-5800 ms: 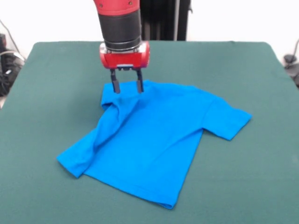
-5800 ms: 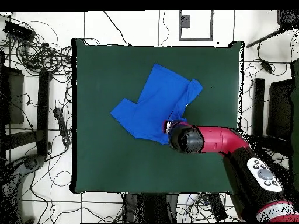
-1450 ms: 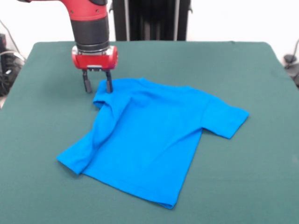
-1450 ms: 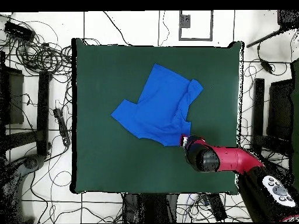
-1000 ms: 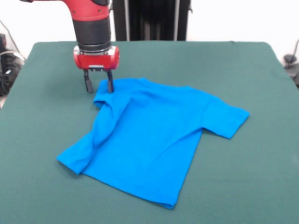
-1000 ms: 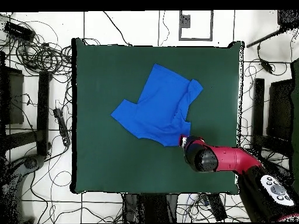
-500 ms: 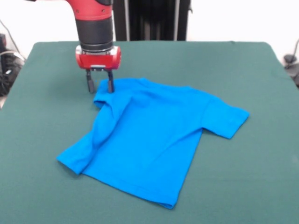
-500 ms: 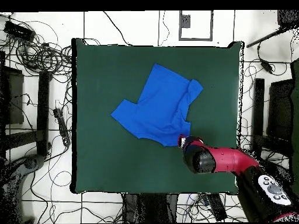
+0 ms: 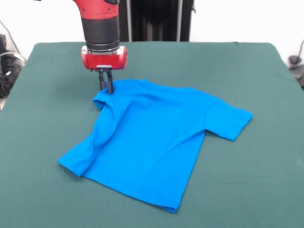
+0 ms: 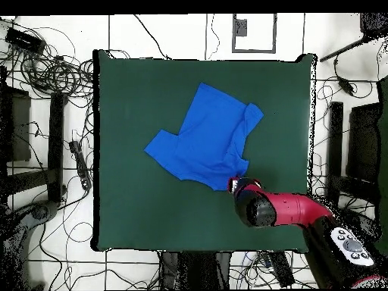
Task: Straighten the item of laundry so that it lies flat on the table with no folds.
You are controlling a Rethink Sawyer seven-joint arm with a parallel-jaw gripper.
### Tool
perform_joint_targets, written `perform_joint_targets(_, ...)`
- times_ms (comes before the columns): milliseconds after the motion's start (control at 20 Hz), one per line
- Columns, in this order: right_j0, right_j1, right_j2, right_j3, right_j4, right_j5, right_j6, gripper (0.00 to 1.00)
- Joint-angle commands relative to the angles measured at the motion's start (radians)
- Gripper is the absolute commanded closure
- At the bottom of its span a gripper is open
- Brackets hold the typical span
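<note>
One second ago your claw stood with its fingers spread, one on the bare cloth and one at the shirt's edge; now the two fingers are pressed close together, right at the far corner of the shirt. From the front it looks as if they are pinching that blue edge between them, though the fabric inside the grip is too small for you to confirm. The wrist has also shifted a little toward the shirt since then, and it stands upright over the corner.

Next to the claw, the corner itself is bunched: a ridge of fabric runs from the fingers down toward the near-left hem corner, and the sleeve on that side is bunched up by the fingers. That side is the part not lying flat. The rest of the shirt spreads smoothly across the middle of the table, plain blue side up, with the other sleeve lying flat toward the right in the front view.

In the overhead view the arm comes in from the lower right and its wrist covers the shirt's corner, so you cannot check the grip from there.

Closing here suggests you are set to drag. Pulling that corner outward, away from the shirt's middle, should draw the ridge out; pulling upward alone would likely just lift more folds.
</note>
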Motion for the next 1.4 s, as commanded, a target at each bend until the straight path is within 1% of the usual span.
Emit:
perform_joint_targets(50, 0.056, 0.033, 0.020, 0.089, 0.005, 0.007, 0.086, 1.00)
perform_joint_targets(350, 0.059, 0.019, 0.014, 0.100, 0.007, 0.009, 0.090, 1.00)
perform_joint_targets(650, 0.037, -0.045, -0.010, 0.144, 0.007, 0.033, 0.083, 1.00)
perform_joint_targets(1050, -0.030, -0.132, -0.007, 0.173, -0.001, 0.088, 0.020, 1.00)
perform_joint_targets(1400, -0.053, -0.155, 0.001, 0.176, -0.007, 0.109, 0.001, 1.00)
